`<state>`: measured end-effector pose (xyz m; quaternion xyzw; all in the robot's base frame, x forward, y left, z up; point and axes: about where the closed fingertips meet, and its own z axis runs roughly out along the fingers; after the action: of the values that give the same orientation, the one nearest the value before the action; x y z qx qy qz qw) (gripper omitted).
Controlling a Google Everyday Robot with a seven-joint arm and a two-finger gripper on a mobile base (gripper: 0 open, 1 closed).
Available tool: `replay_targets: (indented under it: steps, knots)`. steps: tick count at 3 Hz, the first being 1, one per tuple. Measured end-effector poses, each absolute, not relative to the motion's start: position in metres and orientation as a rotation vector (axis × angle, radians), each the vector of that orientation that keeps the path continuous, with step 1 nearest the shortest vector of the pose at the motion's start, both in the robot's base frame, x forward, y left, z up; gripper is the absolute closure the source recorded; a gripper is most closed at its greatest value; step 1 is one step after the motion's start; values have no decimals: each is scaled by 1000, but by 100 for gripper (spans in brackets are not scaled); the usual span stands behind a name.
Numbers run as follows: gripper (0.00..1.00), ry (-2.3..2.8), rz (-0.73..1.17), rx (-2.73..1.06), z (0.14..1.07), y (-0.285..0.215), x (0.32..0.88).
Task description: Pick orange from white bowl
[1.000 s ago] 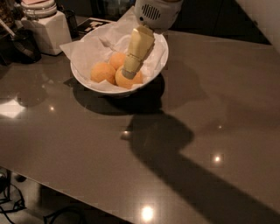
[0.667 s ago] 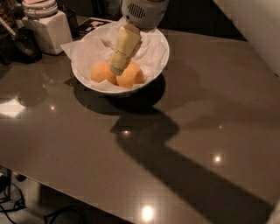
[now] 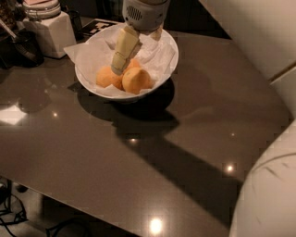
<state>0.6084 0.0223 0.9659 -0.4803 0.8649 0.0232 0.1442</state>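
The gripper [image 3: 119,68] has shifted from the right side of the white bowl [image 3: 121,96] toward its middle. Its tip now sits above the three fruits, just left of the orange [image 3: 136,81]. The grasp seems near but not yet made. The gripper is wide open. The arm [image 3: 143,14] comes down steeply from the far rim, leaning left.

Likely a kitchen: canister [image 3: 48,30], counter [image 3: 92,162], fruit [image 3: 119,69] in white bowl [image 3: 138,95].
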Motion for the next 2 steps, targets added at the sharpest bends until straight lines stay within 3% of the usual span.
replay_targets:
  steps: [2]
  knots:
    - [22, 2558, 61, -1363, 941, 33, 619]
